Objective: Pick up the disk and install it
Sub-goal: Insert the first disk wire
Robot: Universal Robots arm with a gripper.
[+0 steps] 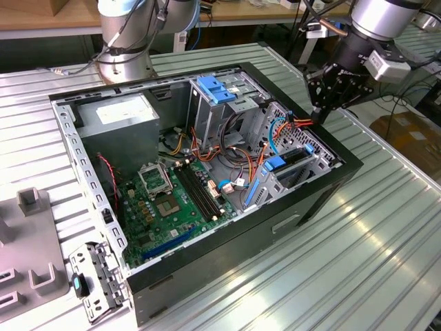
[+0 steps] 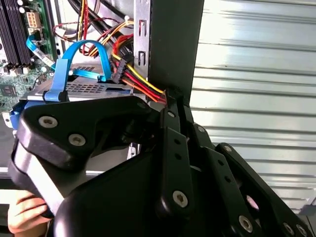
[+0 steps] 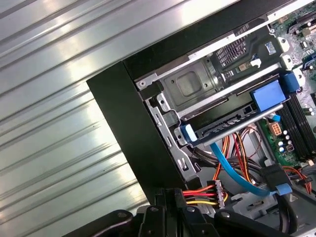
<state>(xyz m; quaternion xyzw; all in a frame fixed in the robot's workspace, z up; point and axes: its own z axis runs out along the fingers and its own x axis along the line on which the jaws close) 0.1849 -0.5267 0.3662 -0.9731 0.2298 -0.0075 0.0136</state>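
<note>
The disk (image 1: 295,158) sits, in the exterior view, inside the drive cage (image 1: 286,172) at the open computer case's (image 1: 227,255) corner nearest the exterior view's right. You see it as a dark slab with blue ends. Its long axis runs across the cage, from the case wall toward the motherboard (image 1: 172,203). The gripper (image 1: 327,103) hangs over the case rim just beside that cage, where orange and red wires bunch. It is nearly closed, with only a small gap left. A grey power supply (image 1: 120,117) and a blue latch (image 1: 216,89) stand well apart from it.

In the second wrist view, the gripper's black linkage (image 2: 173,163) blocks much of the scene. Behind it, a blue data cable (image 2: 81,54) loops over a perforated silver plate (image 2: 84,88), and red, yellow and black power wires (image 2: 138,79) cross to the case wall. A person's hand (image 2: 22,215) shows at the edge.

In the first wrist view, the disk (image 3: 222,126) lies edge-on in the cage's lower bay, with a blue rail end (image 3: 187,133) toward the case wall. Its label face is hidden, so no writing can be read. The blue cable (image 3: 232,170) and a power plug (image 3: 217,190) hang in front of the bay.
</note>
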